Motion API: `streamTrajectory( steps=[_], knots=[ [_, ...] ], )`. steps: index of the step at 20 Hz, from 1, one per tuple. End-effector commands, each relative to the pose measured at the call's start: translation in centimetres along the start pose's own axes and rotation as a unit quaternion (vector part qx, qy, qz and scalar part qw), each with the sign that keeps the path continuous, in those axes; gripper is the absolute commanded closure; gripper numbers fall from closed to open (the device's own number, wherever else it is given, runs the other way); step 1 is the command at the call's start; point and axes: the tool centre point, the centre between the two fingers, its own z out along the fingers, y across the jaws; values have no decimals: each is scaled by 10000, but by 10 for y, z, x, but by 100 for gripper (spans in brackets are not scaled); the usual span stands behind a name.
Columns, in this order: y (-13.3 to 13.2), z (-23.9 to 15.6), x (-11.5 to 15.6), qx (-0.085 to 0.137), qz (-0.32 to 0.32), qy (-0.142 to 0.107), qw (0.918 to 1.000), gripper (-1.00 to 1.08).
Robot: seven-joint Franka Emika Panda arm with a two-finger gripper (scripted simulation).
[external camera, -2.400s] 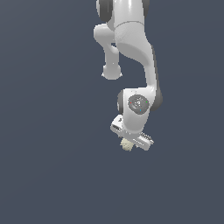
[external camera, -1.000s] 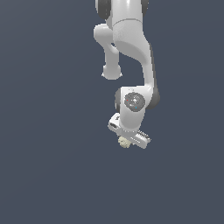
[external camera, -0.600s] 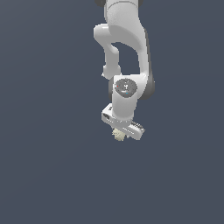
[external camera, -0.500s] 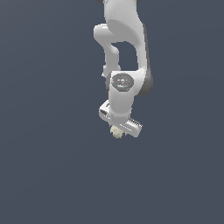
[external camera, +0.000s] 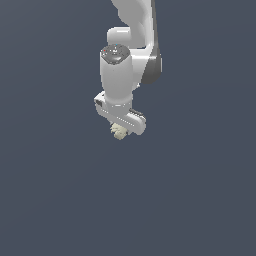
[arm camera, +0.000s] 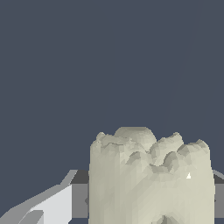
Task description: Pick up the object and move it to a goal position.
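Observation:
The object (external camera: 119, 132) is a small pale cream-yellow lumpy chunk held under the white gripper (external camera: 120, 130), well above the dark floor in the exterior view. The gripper is shut on it; most of the fingers are hidden behind the hand and the chunk. In the wrist view the object (arm camera: 148, 179) fills the lower middle, with a grey-white finger (arm camera: 52, 205) on each side of it, the right one only partly in view, and a dark pad against its side. No goal marker shows in either view.
The white arm (external camera: 131, 50) comes down from the top of the exterior view to the wrist. All around is a plain dark blue-grey surface with no other objects in sight.
The arm has swung toward the exterior view's left and lifted, carrying the object with it. The wrist has turned so its round cap now faces upward.

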Motion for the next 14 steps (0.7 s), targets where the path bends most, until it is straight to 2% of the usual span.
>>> streamTrajectory(
  steps=[1, 14],
  knots=[
    [21, -22, -1, 4, 0, -1, 10000, 108],
    [125, -139, -3, 4, 3, -1, 10000, 108]
  ],
)
